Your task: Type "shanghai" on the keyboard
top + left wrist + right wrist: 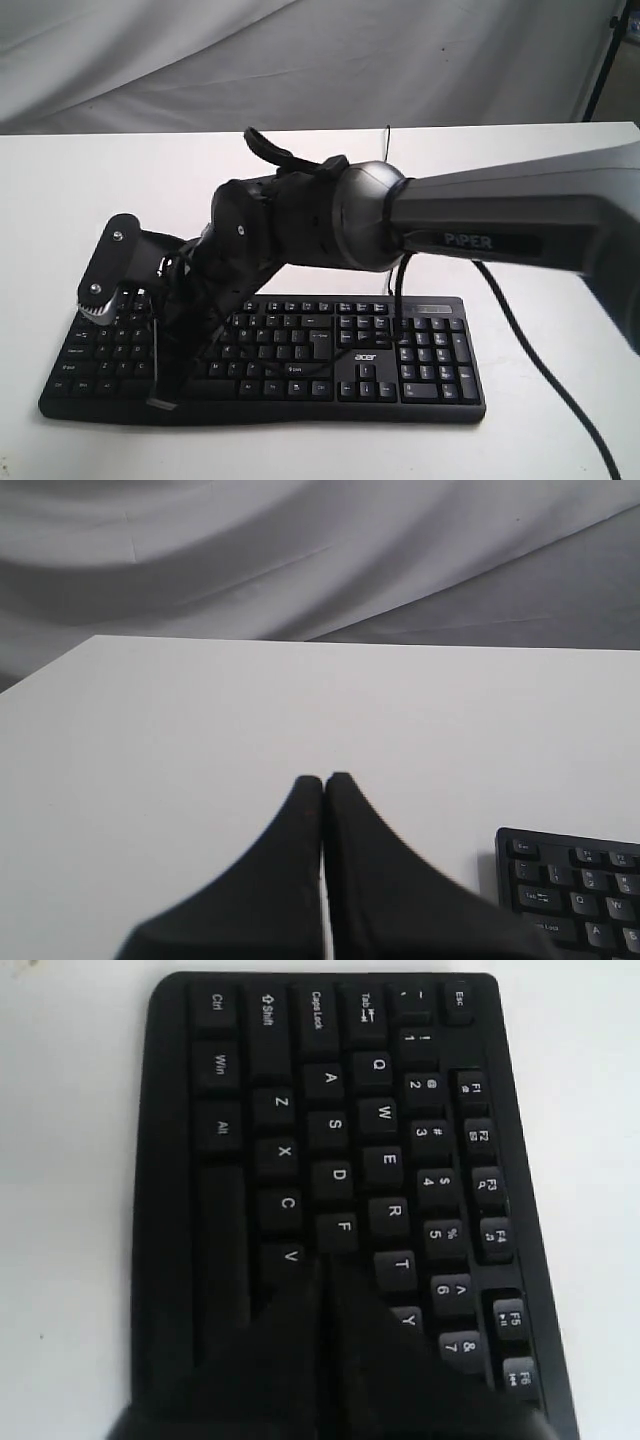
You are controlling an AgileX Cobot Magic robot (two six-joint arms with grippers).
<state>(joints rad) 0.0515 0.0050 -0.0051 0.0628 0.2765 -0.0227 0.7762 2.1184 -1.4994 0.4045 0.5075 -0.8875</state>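
Observation:
The black keyboard (420, 360) with the white acer logo lies on the white table, its thin cable running off the back. My right arm (480, 215) reaches across it from the right to its left half. In the right wrist view my right gripper (325, 1260) is shut and empty. Its tips lie over the keyboard (300, 1080) just past the F key, between V and T, hiding the key beneath. I cannot tell whether they touch it. My left gripper (323, 777) is shut and empty over bare table, with the Esc corner of the keyboard (570, 880) beside it.
A white table (560, 160) carries everything, with a grey cloth backdrop (300, 60) behind it. A black cable (545, 370) hangs from the right arm and crosses the table to the right of the number pad.

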